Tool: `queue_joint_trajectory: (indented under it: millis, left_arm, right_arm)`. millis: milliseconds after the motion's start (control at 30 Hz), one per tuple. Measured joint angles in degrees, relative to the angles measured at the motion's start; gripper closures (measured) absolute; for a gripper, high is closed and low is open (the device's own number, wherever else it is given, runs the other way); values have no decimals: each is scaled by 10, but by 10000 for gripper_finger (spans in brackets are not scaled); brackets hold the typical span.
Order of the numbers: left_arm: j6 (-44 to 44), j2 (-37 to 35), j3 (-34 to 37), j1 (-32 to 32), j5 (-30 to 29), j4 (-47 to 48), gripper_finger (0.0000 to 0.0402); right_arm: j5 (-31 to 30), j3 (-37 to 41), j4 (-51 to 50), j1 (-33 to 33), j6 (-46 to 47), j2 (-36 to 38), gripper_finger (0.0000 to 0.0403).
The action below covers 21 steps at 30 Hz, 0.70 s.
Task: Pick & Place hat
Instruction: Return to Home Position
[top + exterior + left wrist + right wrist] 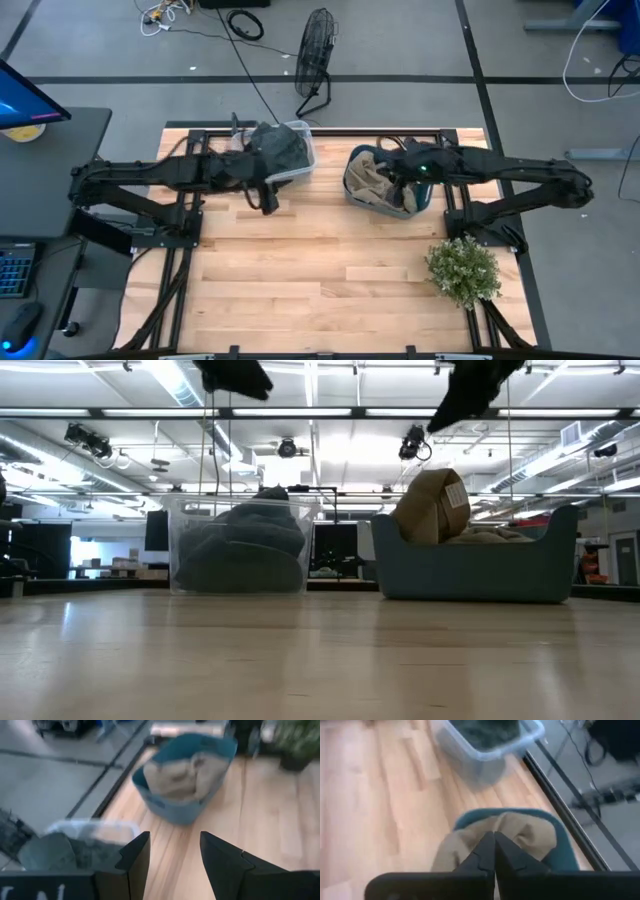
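Observation:
A clear plastic bin (290, 150) holds dark grey hats (243, 550) at the table's far side. To its right, a blue bin (385, 185) holds tan hats (432, 505), one bulging up above its rim. My left gripper (175, 837) is open and raised just near of the clear bin (90, 832), with nothing between its fingers. My right gripper (494, 836) is shut and hangs above the tan hats (505, 837) in the blue bin. The low view shows it (480, 390) well above them.
A potted plant (462, 270) stands near the table's right edge, on the near side of the blue bin. A fan (315, 60) stands on the floor beyond the far edge. Bare wood tabletop (300, 290) spreads across the near half.

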State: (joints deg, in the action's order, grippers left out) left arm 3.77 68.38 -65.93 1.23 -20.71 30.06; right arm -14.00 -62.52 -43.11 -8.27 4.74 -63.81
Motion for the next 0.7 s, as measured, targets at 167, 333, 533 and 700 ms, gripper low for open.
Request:
queue_joint_trajectory:
  millis: [167, 333, 533, 700]
  left_arm:
    - [0, -50, 19, 0, 0, -6, 225]
    - [10, -122, 116, 0, 0, -61, 225]
    - [24, -197, 278, 0, 102, -229, 225]
    - [34, -223, 358, 2, 118, -307, 225]
  right_arm:
    - [0, 33, 44, 39, -7, 56, 401]
    - [0, 94, 92, 56, -3, 99, 401]
    - [13, 194, 209, 73, 31, 134, 401]
    - [53, 275, 319, 91, 24, 166, 401]
